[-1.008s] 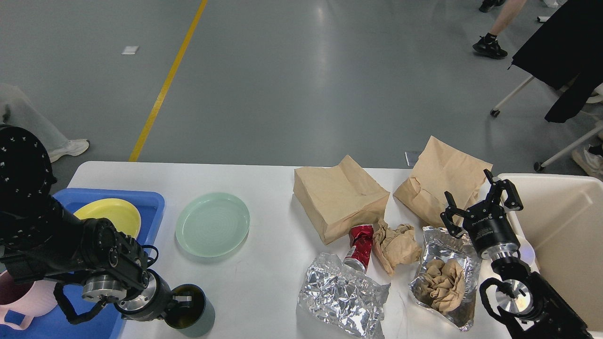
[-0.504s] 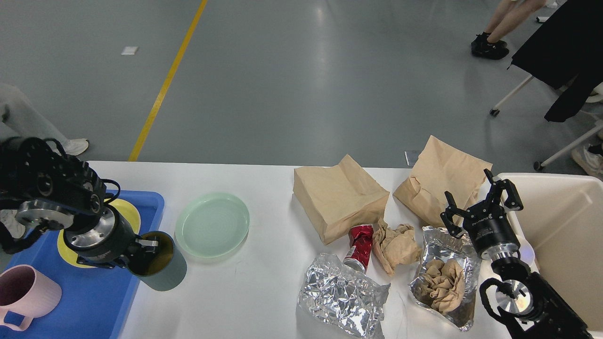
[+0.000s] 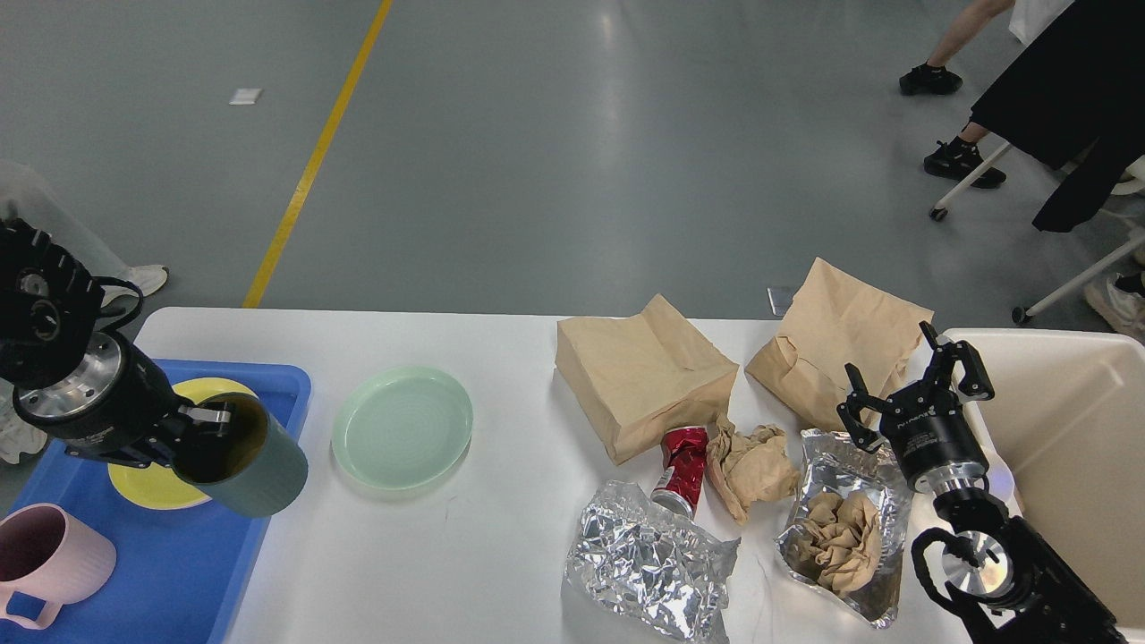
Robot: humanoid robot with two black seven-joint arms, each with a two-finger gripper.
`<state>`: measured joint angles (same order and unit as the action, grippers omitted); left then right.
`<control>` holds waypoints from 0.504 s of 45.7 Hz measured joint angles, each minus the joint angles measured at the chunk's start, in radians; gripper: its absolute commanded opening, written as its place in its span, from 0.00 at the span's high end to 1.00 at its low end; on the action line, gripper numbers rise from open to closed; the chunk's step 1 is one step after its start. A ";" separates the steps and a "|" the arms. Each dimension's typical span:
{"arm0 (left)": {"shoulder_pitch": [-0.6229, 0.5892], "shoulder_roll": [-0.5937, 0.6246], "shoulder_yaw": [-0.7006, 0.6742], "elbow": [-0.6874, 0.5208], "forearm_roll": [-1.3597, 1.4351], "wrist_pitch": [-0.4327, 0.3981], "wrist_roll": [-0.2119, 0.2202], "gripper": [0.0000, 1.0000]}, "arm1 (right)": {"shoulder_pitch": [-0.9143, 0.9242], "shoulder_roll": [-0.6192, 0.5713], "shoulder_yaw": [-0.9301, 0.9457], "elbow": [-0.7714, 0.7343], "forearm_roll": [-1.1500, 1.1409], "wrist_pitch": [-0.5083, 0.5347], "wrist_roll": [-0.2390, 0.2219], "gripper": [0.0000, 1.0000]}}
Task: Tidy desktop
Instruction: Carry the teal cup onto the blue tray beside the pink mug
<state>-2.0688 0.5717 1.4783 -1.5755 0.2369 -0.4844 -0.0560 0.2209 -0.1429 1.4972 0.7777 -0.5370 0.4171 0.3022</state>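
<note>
A grey workshop floor with a yellow line lies behind the desktop, the wide white tabletop filling the lower view. The left gripper is seen clamped on the rim of a dark green cup, one finger inside the mouth; the cup is held tilted over the right edge of a blue tray. Directly behind the cup a yellow plate sits in the tray, and a pink mug lies toward the tray's near-left corner. Just right of the gripper a mint-green plate rests on the desktop. The right gripper is held spread wide and empty above crumpled foil, beside paper bags and a cream bin. The step in hand is judged to be stowing the cup; next, it must be set upright on bare tray floor and released
</note>
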 measured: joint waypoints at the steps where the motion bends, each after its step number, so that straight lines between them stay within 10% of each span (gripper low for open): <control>1: 0.023 0.009 -0.003 0.021 0.018 -0.008 -0.009 1.00 | 0.000 0.000 0.000 0.000 0.000 0.000 0.000 0.00; 23: 0.540 0.158 -0.302 0.472 0.266 -0.145 -0.069 1.00 | 0.000 0.001 0.000 0.002 0.000 0.000 0.000 0.00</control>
<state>-1.5285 0.7300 1.1762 -1.1037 0.5027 -0.6290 -0.1251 0.2206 -0.1423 1.4972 0.7795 -0.5368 0.4175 0.3022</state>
